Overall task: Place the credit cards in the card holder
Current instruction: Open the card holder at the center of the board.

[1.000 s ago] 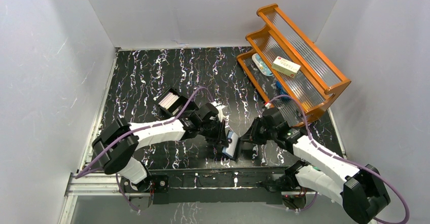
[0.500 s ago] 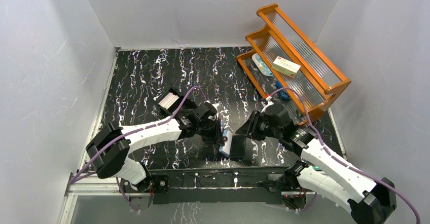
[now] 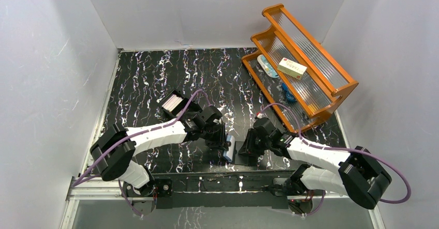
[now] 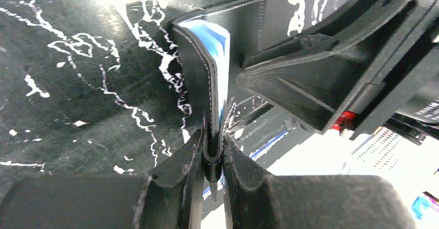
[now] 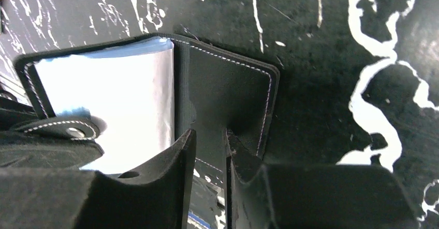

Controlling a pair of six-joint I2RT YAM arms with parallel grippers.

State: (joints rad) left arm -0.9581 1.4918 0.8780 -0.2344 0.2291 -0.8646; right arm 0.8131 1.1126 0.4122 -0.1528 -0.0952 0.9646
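Clamped the left gripper [image 4: 212, 151] tight on the folded black edge of the card holder [image 4: 199, 68], a finger pressed to each side; found the right gripper [image 5: 209, 146] with its fingers astride the holder's other black flap, narrowly parted; could not tell whether they pinched it. Looked over the black, white-veined table [image 3: 155, 73]; noted the orange rack [image 3: 310, 91] angled at its far right. Saw the left arm [image 3: 155, 133] stretched low from the near left toward the middle, wrist turned rightward; saw the right arm [image 3: 316, 154] lying low from the near right, reaching leftward, so that both grippers met near the table's front edge. Spotted a black box [image 3: 173, 103] with pale contents just behind the left forearm. Found the card holder part open between the two grippers, blue lining and a pale, glare-washed face showing inside. Made out a cream-and-red carton [image 3: 292, 68] on a rack shelf; made out the holder's snap tab [image 5: 72, 130] beside the left fingers.
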